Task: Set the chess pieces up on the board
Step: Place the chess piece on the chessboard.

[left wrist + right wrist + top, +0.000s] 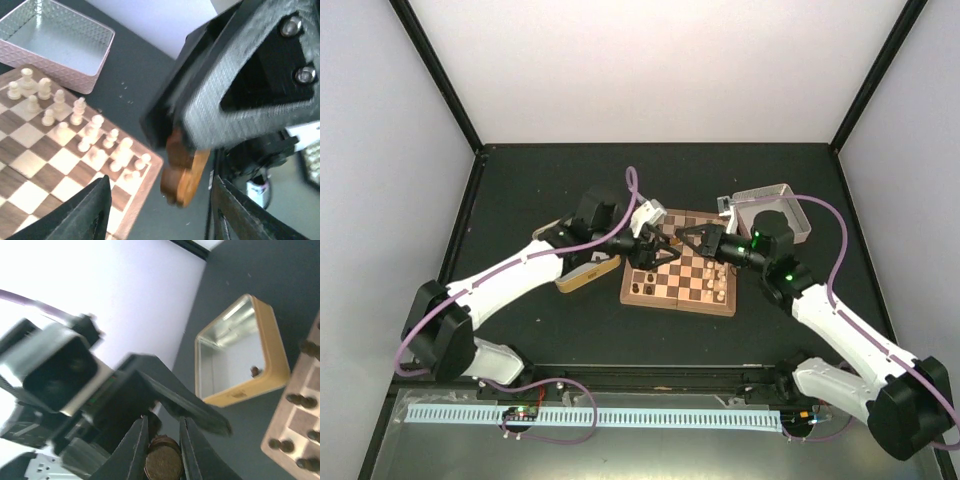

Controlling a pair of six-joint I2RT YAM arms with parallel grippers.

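The board (680, 276) lies mid-table, with dark brown chess pieces (642, 278) along its left side and pale pieces (721, 281) along its right. My right gripper (162, 440) is shut on one dark brown piece (163, 464), held above the board's far left part. In the left wrist view that piece (182, 172) hangs from the right gripper, over the table just off the board's corner. My left gripper (160, 210) is open and empty, right below and next to it. Both grippers meet over the board (668, 245). One dark piece (255, 371) lies in the gold tin (240, 355).
The gold tin (588, 272) sits just left of the board. The silver tin (770, 215) stands at the board's far right corner, empty in the left wrist view (55, 45). Black frame posts stand at the back corners.
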